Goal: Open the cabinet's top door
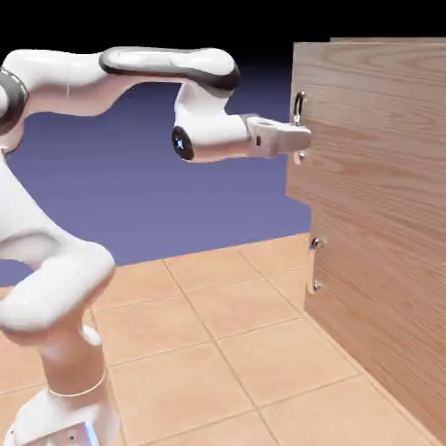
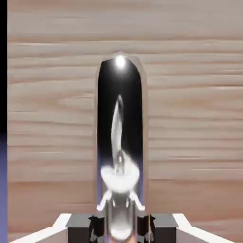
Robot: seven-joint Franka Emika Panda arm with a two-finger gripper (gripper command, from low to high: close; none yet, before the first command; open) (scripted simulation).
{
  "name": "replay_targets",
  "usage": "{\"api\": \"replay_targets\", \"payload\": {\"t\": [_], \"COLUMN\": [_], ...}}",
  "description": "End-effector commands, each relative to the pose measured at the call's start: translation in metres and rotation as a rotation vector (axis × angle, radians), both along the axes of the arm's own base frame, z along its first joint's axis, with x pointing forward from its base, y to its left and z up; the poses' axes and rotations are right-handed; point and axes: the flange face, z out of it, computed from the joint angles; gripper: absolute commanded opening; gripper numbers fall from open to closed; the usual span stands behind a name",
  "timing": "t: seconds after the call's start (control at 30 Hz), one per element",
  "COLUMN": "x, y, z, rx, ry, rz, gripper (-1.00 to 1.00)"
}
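We see the gripper (image 1: 299,137) clenched on the handle (image 1: 299,108) of the top door (image 1: 375,122), reaching level from the arm (image 1: 131,70) toward 3 o'clock. The cabinet (image 1: 383,287) stands on the tiled floor (image 1: 218,348) at the picture's 3 o'clock side. In the hand view the shiny handle (image 2: 120,142) runs toward 12 o'clock between the fingertips (image 2: 95,225), wood behind it.

Cabinet (image 1: 383,218): right side and lower part cut off by the exterior view's edges. Handle (image 2: 120,142): lower end hidden between the fingertips (image 2: 80,227). Arm base cut off at bottom left.
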Motion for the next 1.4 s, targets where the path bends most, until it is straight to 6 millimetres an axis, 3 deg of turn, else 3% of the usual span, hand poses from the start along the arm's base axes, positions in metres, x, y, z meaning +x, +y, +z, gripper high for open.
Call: {"api": "replay_targets", "payload": {"t": [0.0,0.43,0.87,1.37], "x": [-0.007,-0.099,-0.165,-0.232], "y": [-0.003,-0.067,-0.136,-0.247], "z": [0.0,0.0,0.0,0.0], "rx": [-0.001,-0.001,-0.001,-0.001], "ry": [0.0,0.0,0.0,0.0], "rz": [0.015,0.237,0.425,0.684], "gripper": [-1.0,-1.0,-1.0,-1.0]}}
